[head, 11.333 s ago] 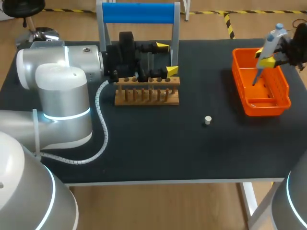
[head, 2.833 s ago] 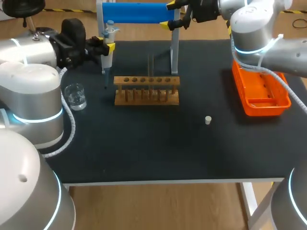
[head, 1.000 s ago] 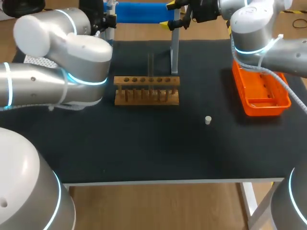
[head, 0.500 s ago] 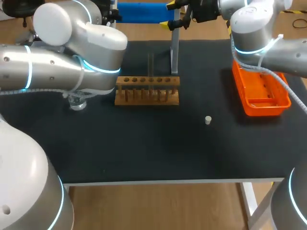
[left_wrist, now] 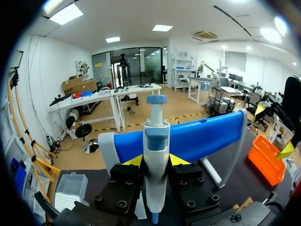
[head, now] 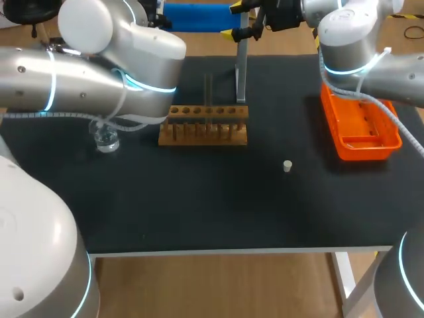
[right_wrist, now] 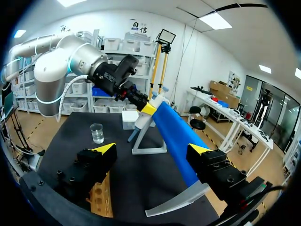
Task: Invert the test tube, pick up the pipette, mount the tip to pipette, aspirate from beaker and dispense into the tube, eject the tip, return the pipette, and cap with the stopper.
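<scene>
While left gripper clamps pipette | right gripper spread wide | stopper on black table

Clear test tube upright in the wooden rack, glass beaker left of it, small white stopper front-right, blue-white pipette upright, back-left.

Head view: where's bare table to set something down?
Widest: the front strip of the table, from the wooden rack and stopper to the near edge. Also between the rack and the orange bin, behind the stopper. Crowded: back left, where the left arm hangs over the beaker beside the rack.
</scene>
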{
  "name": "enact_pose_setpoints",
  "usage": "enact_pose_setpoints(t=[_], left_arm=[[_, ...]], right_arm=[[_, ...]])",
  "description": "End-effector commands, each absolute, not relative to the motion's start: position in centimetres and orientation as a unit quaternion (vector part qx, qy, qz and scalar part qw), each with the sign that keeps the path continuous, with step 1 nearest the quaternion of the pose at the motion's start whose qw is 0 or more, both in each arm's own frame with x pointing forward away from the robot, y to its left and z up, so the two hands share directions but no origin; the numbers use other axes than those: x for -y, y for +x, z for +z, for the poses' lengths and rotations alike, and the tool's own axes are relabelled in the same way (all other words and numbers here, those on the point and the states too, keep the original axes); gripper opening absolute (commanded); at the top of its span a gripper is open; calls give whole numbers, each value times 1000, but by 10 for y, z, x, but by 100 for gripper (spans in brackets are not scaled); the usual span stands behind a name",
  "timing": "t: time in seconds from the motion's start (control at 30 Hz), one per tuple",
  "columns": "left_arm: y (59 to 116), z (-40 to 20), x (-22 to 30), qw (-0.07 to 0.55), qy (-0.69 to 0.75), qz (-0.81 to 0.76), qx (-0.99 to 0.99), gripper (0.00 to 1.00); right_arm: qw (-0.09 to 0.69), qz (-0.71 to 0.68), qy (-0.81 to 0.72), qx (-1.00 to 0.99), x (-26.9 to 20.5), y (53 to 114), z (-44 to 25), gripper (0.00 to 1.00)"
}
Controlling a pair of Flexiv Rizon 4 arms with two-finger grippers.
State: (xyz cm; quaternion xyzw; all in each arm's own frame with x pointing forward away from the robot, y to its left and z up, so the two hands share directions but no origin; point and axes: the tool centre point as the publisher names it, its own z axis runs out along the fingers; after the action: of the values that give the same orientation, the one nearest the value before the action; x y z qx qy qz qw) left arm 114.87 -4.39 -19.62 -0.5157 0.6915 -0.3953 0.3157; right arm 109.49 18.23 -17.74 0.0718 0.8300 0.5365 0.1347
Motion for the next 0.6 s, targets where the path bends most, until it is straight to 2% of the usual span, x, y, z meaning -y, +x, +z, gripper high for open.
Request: enact_pose_setpoints(t=[0.03, 0.6], left_arm=[[1152, -196, 45, 312, -520, -387, -694, 0], [1158, -194, 48, 315, -528, -384, -689, 0]], right_arm=[[133, 536, 71, -831, -182, 1096, -177, 100], [133, 536, 71, -831, -182, 1096, -177, 100]])
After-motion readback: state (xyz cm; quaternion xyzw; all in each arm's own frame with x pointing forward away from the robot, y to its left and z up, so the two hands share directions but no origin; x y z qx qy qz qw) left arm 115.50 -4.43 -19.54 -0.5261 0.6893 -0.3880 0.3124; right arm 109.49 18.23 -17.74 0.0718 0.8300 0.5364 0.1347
